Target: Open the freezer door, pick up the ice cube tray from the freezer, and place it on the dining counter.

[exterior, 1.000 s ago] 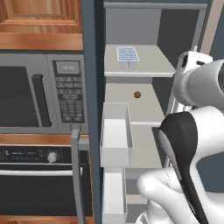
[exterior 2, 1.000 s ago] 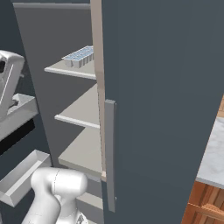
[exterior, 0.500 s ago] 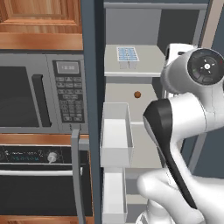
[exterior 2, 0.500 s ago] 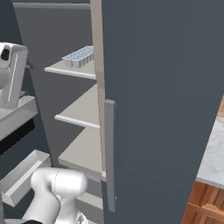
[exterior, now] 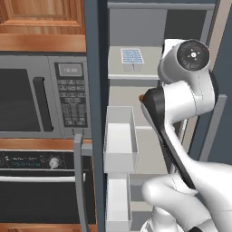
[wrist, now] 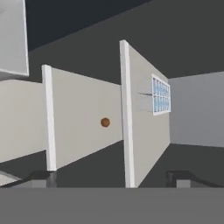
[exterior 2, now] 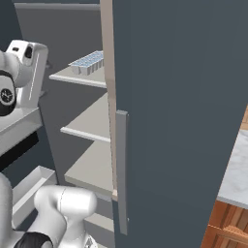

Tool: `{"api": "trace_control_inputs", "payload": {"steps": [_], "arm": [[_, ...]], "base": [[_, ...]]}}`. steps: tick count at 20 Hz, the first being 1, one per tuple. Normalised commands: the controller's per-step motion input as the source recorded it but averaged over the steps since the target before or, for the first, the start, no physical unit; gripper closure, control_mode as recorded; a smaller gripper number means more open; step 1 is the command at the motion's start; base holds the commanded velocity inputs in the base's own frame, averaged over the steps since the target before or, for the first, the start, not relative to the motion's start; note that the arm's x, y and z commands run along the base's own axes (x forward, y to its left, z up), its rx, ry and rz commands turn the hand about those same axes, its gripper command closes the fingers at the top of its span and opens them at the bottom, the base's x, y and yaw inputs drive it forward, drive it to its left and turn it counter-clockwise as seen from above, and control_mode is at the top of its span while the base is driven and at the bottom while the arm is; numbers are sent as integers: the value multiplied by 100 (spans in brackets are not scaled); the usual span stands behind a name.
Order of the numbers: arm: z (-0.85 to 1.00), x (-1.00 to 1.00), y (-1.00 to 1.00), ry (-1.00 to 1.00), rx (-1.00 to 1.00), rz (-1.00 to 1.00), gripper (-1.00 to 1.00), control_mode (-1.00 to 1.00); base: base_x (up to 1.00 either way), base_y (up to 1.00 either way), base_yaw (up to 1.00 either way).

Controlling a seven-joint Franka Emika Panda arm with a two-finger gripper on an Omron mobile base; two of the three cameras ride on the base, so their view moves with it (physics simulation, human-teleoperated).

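Swinging further in front of the open freezer (exterior: 136,113) since a second ago, the arm is now covering the shelves' right side in the left base view. Its gripper (wrist: 111,177) is standing with both fingertips wide apart, holding nothing and pointing into the compartment. Ahead of it, rolled sideways in the hand view, the ice cube tray (wrist: 161,94) is lying flat on the upper shelf (exterior: 118,68), well apart from the fingers. A small brown ball (wrist: 105,122) is sitting on the next shelf down. The freezer door (exterior: 95,90) is standing open beside the microwave (exterior: 41,97).
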Motion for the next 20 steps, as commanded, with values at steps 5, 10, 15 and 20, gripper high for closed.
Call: {"api": "trace_control_inputs", "payload": {"steps": [5, 10, 15, 20], "arm": [[0, 60, 0, 2, 0, 0, -100, -100], [0, 53, 0, 1, 0, 0, -100, -100], [0, 62, 0, 1, -1, 0, -100, -100], [0, 67, 0, 7, 0, 0, -100, -100]], "base": [[0, 0, 0], [0, 0, 0], [0, 0, 0], [0, 0, 0]]}}
